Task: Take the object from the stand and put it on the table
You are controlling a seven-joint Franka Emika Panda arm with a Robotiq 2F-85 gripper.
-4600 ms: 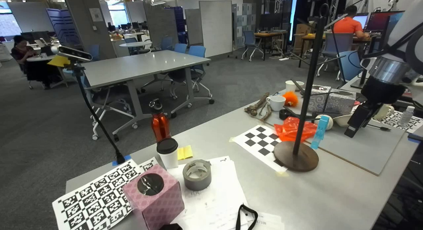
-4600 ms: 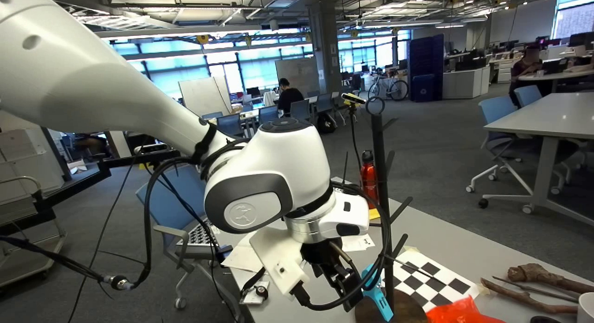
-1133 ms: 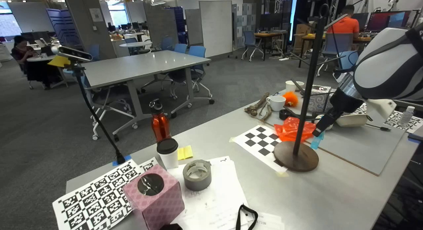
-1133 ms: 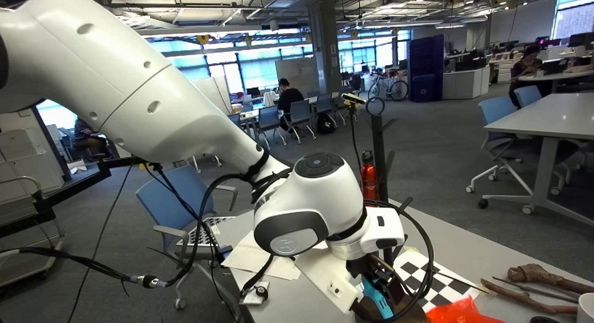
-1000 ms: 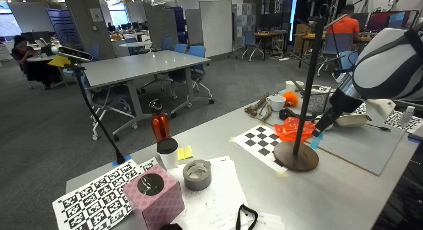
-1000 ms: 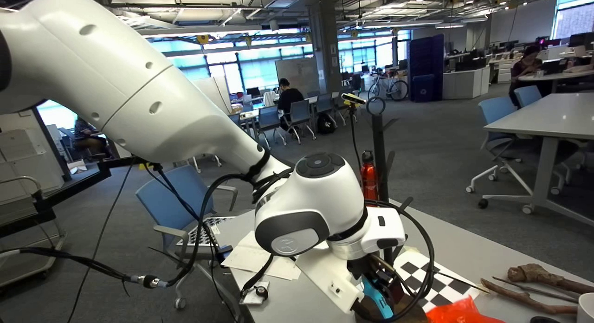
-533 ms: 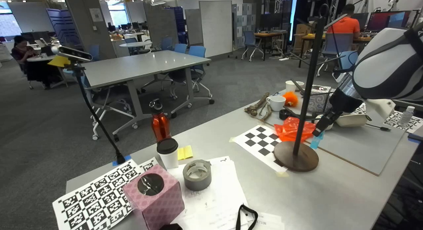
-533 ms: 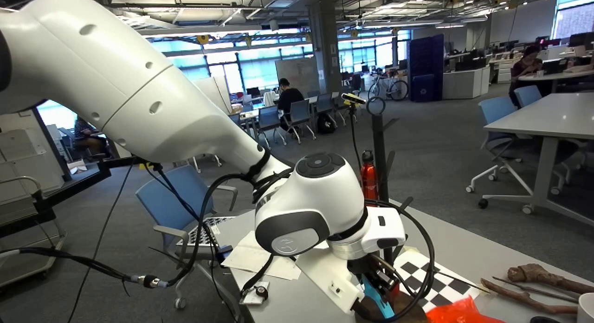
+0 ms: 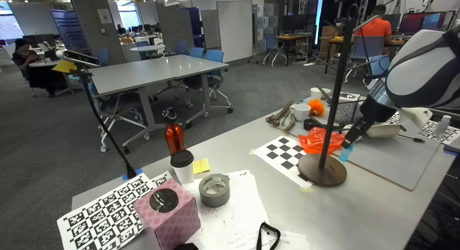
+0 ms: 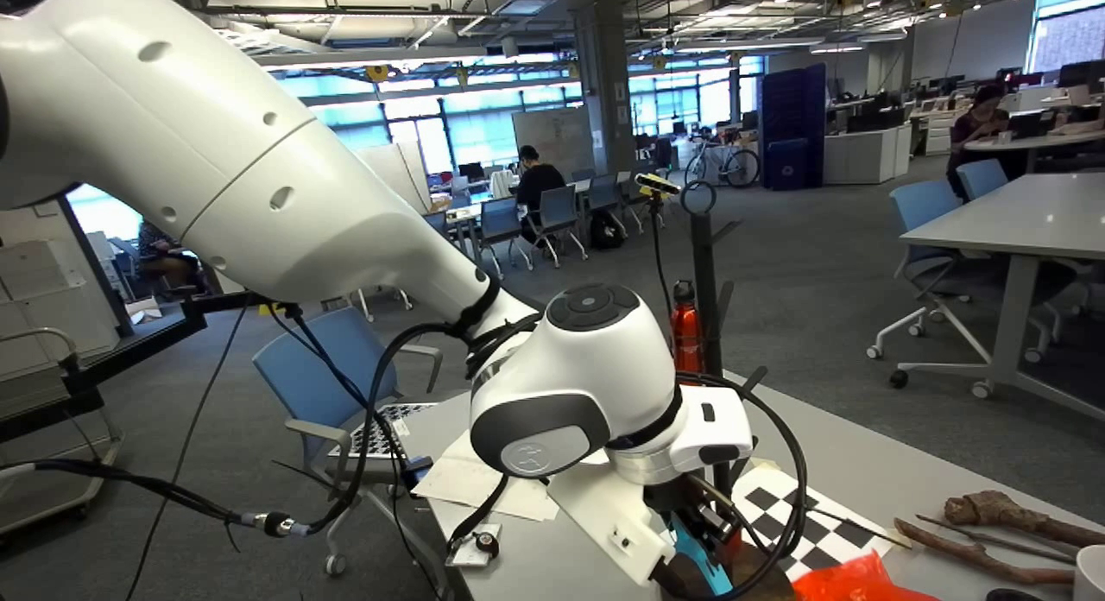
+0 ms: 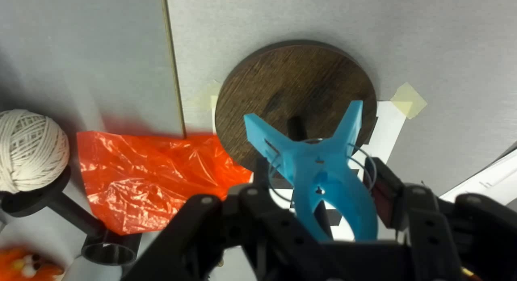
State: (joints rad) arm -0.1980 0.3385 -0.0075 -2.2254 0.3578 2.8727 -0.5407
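Observation:
The light-blue object [image 11: 319,160] is a clip with two prongs and a thin wire spring, and a dark bar shows through its opening. It hangs beside the stand's black pole [image 9: 336,88], above the round brown base [image 11: 278,83], over the white-topped table [image 9: 359,214]. My gripper [image 11: 321,170] has closed on the object, with its fingers on either side of it. In both exterior views the gripper [image 9: 347,145] [image 10: 712,525] covers the upper part of the object [image 9: 345,155] [image 10: 701,558].
Near the base lie orange plastic film [image 11: 149,180], a ball of string [image 11: 30,149] and a checkerboard sheet [image 9: 284,153]. A grey board [image 9: 391,160] lies on the table. Several pegs stick out from the pole. Mugs [image 9: 300,111] and sticks [image 9: 280,115] stand farther back.
Since 4.6 seconds ago my gripper has moved to the object and its fingers are now around it. Over the last second the arm has shifted only very slightly.

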